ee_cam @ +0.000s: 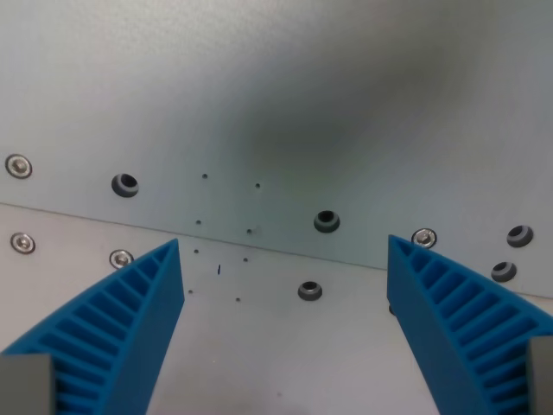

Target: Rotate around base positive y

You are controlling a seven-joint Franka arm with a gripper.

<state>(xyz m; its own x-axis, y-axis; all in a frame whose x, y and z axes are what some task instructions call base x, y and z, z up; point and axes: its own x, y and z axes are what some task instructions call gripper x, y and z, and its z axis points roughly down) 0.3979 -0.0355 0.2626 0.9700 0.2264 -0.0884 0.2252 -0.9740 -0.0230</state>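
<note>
My gripper [283, 245] is open and empty. Its two blue ribbed fingers [121, 328] rise from the bottom corners of the wrist view, one at the wrist view's left and one at the wrist view's right, with a wide gap between them. Below them lies a pale grey metal table plate [276, 86]. A dark soft shadow of the gripper falls on the plate above the middle. Nothing lies between the fingers.
A seam [86, 220] between two plates runs across the view, slanting down to the wrist view's right. Several bolt holes [326, 220] and screw heads [18, 165] dot the plates. A few small dark specks [219, 269] sit near the centre.
</note>
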